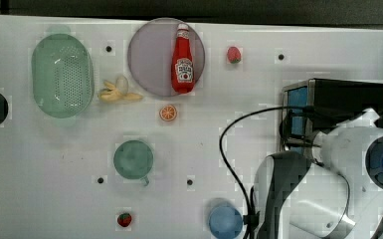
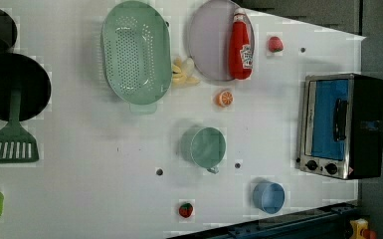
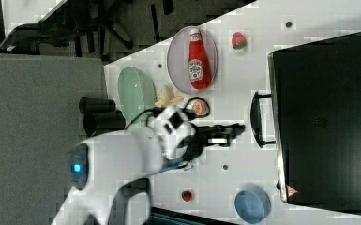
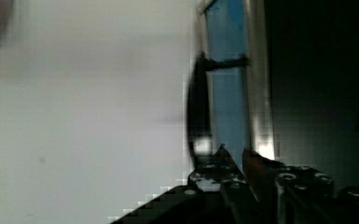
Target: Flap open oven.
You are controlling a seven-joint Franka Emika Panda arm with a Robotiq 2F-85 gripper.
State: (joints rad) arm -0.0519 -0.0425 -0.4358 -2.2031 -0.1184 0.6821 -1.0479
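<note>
One oven [image 3: 326,122] stands at the table's [image 3: 262,56] edge, door shut, handle [image 3: 257,119] just beside my pincer [image 3: 236,130], whose fingers [image 4: 226,161] stand narrowly apart, gripping nothing.

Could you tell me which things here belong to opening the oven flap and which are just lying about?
Part of the job:
- oven
- its door handle
- gripper

Lying about:
- ketchup bottle on the plate
- green colander
- banana
- orange slice
- green cup
- blue cup
- two strawberries
- spatula
</note>
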